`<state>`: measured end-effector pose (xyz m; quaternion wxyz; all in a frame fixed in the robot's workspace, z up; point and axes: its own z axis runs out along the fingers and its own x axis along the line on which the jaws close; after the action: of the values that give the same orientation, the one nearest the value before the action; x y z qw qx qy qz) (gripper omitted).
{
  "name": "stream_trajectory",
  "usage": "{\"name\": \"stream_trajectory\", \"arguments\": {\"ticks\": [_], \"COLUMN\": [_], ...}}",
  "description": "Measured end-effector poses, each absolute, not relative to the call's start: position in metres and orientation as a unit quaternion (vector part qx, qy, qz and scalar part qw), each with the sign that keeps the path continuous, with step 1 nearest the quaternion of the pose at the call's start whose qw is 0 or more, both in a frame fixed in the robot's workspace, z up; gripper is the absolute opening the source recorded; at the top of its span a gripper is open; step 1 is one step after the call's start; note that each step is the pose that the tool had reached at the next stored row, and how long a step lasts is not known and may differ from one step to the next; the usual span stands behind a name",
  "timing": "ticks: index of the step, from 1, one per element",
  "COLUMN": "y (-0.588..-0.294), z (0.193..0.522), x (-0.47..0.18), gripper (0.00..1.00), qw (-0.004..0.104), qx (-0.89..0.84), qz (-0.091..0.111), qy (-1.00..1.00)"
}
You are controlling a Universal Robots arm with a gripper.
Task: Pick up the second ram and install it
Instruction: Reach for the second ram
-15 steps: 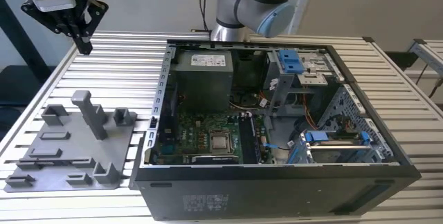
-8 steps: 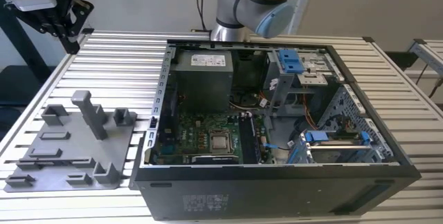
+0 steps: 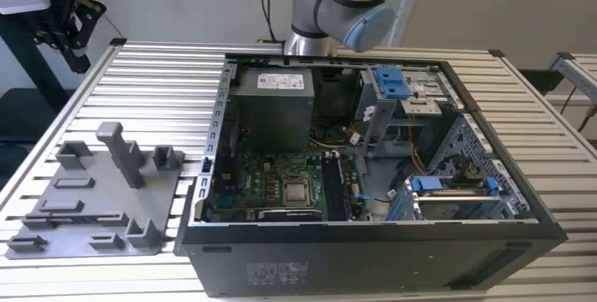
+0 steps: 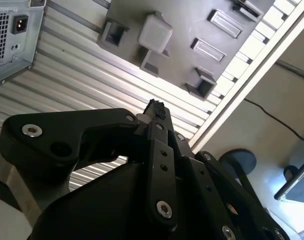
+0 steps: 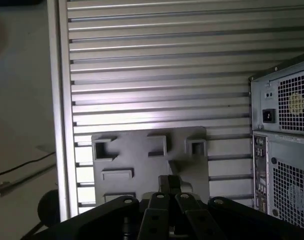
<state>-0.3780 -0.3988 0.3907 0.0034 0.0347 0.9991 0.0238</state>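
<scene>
In both wrist views my gripper (image 4: 154, 107) (image 5: 169, 182) hangs high above the slatted table, over the grey holder plate (image 4: 192, 30) (image 5: 142, 165). Its black fingers meet at the tips, and I see nothing between them. In the exterior view the holder plate (image 3: 94, 204) lies at the exterior view's left of the open computer case (image 3: 373, 253). Dark narrow strips stand in the memory slots (image 3: 329, 187) beside the processor. I cannot tell whether one of them is the second ram. The arm's base joints (image 3: 340, 8) rise behind the case.
The case's rear panel with its power socket (image 4: 12, 35) (image 5: 287, 125) lies close to the holder plate. The plate carries a tall post (image 3: 121, 152) and several low brackets. The table edge (image 5: 62, 125) drops to the floor with cables. A dark stand (image 3: 56, 15) rises at the back left.
</scene>
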Motion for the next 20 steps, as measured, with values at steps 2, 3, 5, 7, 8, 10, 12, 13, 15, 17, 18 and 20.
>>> {"name": "stream_trajectory", "arguments": {"ticks": [2,3,5,7,8,10,12,13,15,17,18,20], "y": [-0.399,-0.399,-0.399,-0.399,-0.399,-0.399,-0.399,-0.399,-0.399,-0.399,-0.399,-0.399], "z": [0.391,0.391,0.39,0.39,0.39,0.39,0.39,0.39,0.39,0.39,0.39,0.39], "x": [-0.384,-0.387,-0.393,-0.398,-0.401,-0.407,-0.411,-0.412,-0.414,-0.416,-0.417,-0.417], "gripper": [0.11,0.11,0.11,0.11,0.11,0.11,0.11,0.11,0.11,0.11,0.11,0.11], "qw": [0.003,0.003,0.003,0.003,0.003,0.003,0.003,0.003,0.003,0.003,0.003,0.003], "qx": [0.035,0.035,0.035,0.035,0.035,0.035,0.035,0.034,0.031,0.025,0.021,0.018], "qz": [0.024,0.024,0.024,0.024,0.024,0.024,0.024,0.024,0.024,0.024,0.024,0.024], "qy": [0.999,0.999,0.999,0.999,0.999,0.999,0.999,0.999,0.999,0.999,0.999,1.0]}}
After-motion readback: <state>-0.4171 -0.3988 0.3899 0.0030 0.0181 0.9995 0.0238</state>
